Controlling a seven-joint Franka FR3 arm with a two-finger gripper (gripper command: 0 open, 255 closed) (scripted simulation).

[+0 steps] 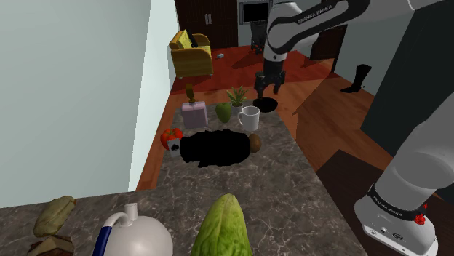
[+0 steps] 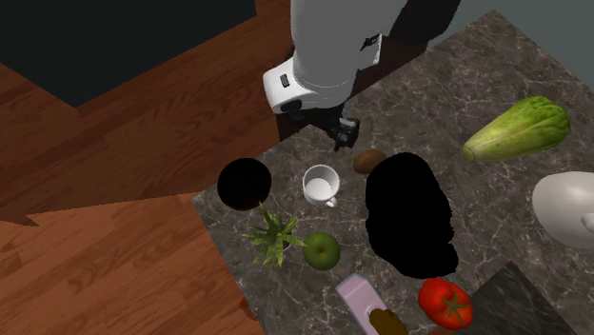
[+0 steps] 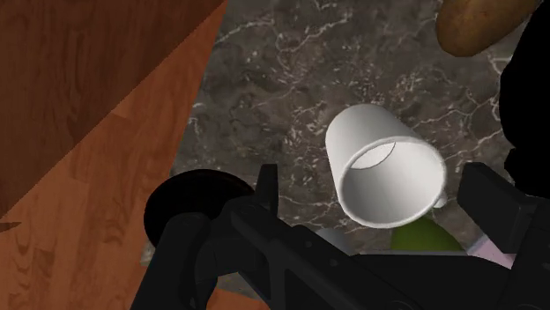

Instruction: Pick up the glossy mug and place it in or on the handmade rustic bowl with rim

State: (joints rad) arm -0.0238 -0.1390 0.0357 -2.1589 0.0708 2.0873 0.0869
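Gripper (image 1: 268, 87) hovering spread above the white mug (image 2: 321, 185), nothing pinched.
Mug is standing upright on the tabletop (image 2: 476, 86), jaws lining up either side for a grab; black bowl (image 2: 244, 184) is waiting at its 9 o'clock, second exterior view.
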